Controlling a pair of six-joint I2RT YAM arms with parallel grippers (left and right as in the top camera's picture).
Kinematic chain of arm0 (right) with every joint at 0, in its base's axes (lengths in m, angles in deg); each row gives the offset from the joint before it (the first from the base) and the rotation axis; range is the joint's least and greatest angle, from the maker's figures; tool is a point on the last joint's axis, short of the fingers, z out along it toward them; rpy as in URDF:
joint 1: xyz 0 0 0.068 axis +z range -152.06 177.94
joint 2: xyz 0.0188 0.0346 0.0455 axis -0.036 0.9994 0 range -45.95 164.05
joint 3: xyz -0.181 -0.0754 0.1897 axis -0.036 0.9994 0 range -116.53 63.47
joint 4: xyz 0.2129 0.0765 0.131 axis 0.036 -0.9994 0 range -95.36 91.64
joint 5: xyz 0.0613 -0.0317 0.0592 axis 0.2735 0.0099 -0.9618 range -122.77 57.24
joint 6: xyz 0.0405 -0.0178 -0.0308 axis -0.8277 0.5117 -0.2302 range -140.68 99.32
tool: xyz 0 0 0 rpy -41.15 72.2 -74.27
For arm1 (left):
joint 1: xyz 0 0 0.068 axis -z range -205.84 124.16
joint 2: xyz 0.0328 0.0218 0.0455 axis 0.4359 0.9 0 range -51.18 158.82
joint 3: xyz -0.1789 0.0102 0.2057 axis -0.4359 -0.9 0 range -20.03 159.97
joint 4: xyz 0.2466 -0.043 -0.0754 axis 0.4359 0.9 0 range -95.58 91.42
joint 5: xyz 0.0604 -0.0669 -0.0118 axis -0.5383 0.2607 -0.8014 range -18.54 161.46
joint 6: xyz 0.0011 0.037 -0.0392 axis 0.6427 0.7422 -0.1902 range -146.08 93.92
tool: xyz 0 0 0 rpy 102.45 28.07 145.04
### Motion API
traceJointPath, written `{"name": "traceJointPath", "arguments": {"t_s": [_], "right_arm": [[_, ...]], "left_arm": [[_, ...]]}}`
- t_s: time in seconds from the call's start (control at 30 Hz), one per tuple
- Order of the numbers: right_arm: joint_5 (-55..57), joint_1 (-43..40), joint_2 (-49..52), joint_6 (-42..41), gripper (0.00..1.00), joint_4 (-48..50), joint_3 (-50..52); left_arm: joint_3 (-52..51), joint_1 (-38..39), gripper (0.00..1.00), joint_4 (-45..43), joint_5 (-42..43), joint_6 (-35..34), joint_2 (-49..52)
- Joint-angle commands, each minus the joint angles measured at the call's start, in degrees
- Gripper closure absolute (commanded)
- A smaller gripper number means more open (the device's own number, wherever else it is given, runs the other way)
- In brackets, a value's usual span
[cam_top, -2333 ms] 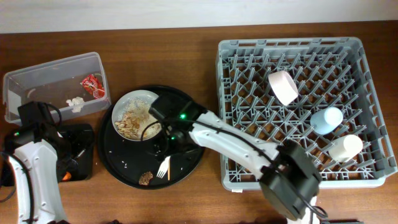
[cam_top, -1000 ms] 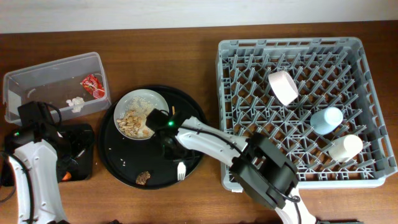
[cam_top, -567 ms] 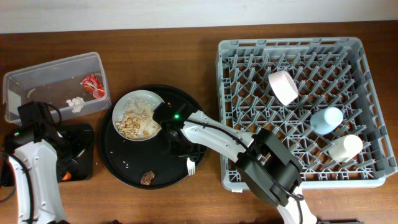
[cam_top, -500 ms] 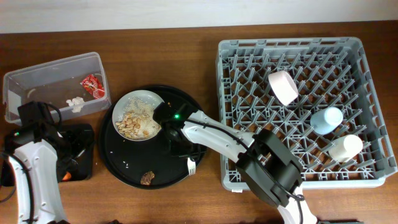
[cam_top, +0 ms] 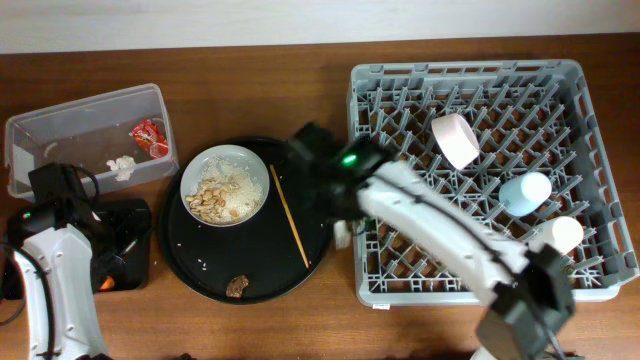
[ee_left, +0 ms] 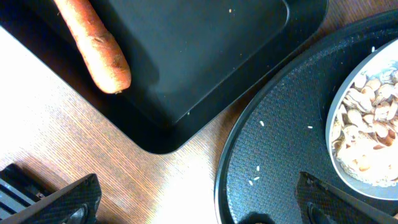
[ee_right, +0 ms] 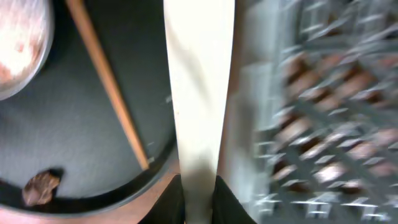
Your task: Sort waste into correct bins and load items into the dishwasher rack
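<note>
White plastic fork (ee_right: 199, 93): where? (A)
Pinched in the right hand (ee_right: 199, 198), fingers clenched on its handle. It hangs over the right rim of the round black tray (cam_top: 270, 265), at the gap to the dishwasher rack (cam_top: 460, 68) just right of that tray. The rack side of the wrist view is blurred. (B)
And the left hand (ee_left: 199, 208)? (A)
Released, fingers wide apart. It hovers above the shallow black rectangular tray. That tray lies just beside the round tray's left rim, with the carrot (ee_left: 93, 46) in it. (B)
What's on the round tray? (A)
A plate (cam_top: 258, 170) with rice-like scraps (cam_top: 215, 195) at its back left, a brown lump (cam_top: 237, 286) near its front rim, a thin wooden stick (cam_top: 290, 216) right of its centre. (B)
Rest? (A)
The clear tub (cam_top: 60, 125), back left of the round tray on the bench (cam_top: 250, 80), holds the red wrapper (cam_top: 149, 136) and tissue (cam_top: 122, 166). In the dishwasher rack: bowl (cam_top: 455, 139), blue cup (cam_top: 525, 192), cream cup (cam_top: 555, 237). (B)
</note>
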Motion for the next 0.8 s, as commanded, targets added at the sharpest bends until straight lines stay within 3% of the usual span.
{"name": "traceJointPath", "arguments": {"t_s": [0.0, 0.33, 0.43, 0.7, 0.77], "right_arm": [[1.77, -4.81, -1.09, 5.95, 0.85, -2.67, -0.24], [0.59, -7.89, -0.96, 6.10, 0.85, 0.31, 7.72], [0.72, -7.89, -0.96, 6.12, 0.67, 1.05, 9.18], [-1.33, -7.85, -1.09, 8.13, 0.64, 0.63, 5.05], [-4.98, -7.74, -1.09, 10.86, 0.58, 1.18, 1.73]], "left_arm": [[0.17, -0.24, 0.01, -0.13, -0.66, 0.87, -0.76], [0.17, -0.24, 0.01, -0.28, -0.66, 0.87, -0.76], [0.17, -0.24, 0.01, -0.28, -0.66, 0.87, -0.76], [0.17, -0.24, 0.01, -0.33, -0.66, 0.87, -0.76], [0.17, -0.24, 0.01, -0.33, -0.66, 0.87, -0.76]]}}
